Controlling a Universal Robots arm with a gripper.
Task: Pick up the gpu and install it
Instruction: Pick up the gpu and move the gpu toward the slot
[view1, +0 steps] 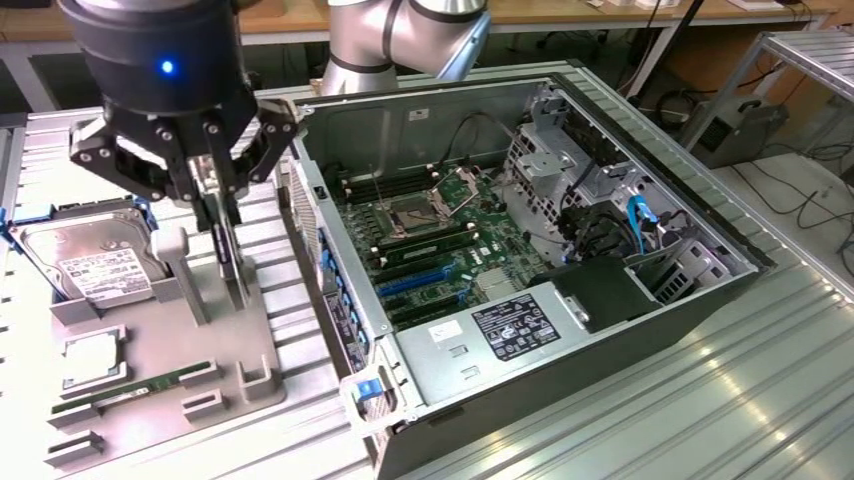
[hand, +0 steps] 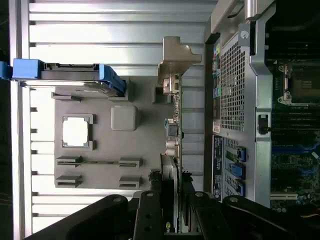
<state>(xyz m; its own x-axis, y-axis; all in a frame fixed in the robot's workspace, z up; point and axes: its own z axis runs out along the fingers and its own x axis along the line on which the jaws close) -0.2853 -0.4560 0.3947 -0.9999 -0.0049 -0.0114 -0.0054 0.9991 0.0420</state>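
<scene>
My tool (view1: 218, 225) is narrowed onto the top edge of the gpu (view1: 235, 270), one finger on each face. The card stands upright on its long edge in a slot of the grey holder (view1: 160, 300), its silvery bracket (hand: 177, 57) at the end toward me. On the same holder a green memory stick (view1: 134, 390) and a hard drive (view1: 100, 265) sit in their own places. Beyond, toward the exterior view's right, the open computer case (view1: 441, 110) lies on the table (view1: 747, 380), motherboard (view1: 441, 240) exposed.
</scene>
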